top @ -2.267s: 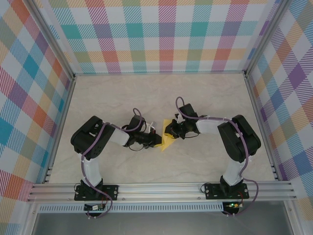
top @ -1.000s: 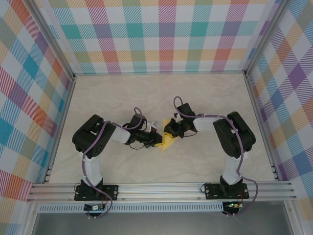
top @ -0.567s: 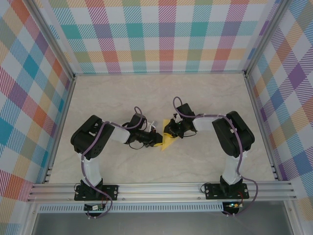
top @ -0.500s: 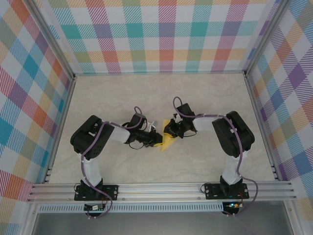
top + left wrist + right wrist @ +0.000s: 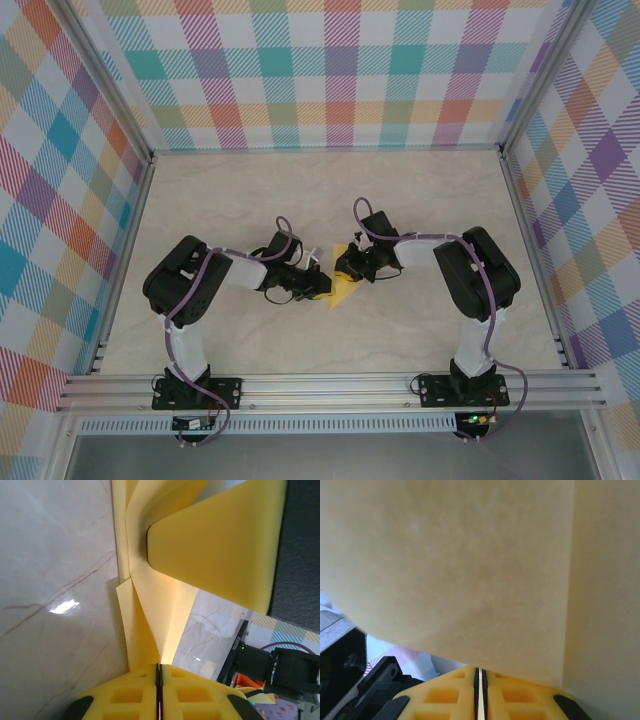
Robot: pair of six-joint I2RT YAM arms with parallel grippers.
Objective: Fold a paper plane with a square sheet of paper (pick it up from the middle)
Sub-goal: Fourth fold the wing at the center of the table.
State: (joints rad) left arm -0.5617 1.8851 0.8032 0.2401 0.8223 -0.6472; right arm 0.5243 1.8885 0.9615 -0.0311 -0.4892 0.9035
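Note:
The yellow sheet of paper [image 5: 343,291], folded and creased to a point, is held just above the table's middle between both grippers. My left gripper [image 5: 325,284] comes in from the left and is shut on the paper's crease [image 5: 159,610], which runs into the closed slit of the left gripper [image 5: 160,667]. My right gripper [image 5: 346,270] reaches in from the right, part open at the paper's upper edge. One of its yellow fingers [image 5: 220,545] lies flat against the paper. In the right wrist view the paper [image 5: 470,570] hangs close before the right gripper [image 5: 480,672], with a thin yellow strip between the pads.
The pale marble table top [image 5: 300,200] spreads out around the two arms. Checked walls [image 5: 330,80] close off the back and both sides, and an aluminium rail [image 5: 330,385] runs along the near edge. The right arm's dark body [image 5: 292,672] shows beyond the paper.
Hardly anything has moved. The left arm's elbow has drifted slightly to the left, and the paper's lower tip has sunk a touch; both grippers stay on the paper.

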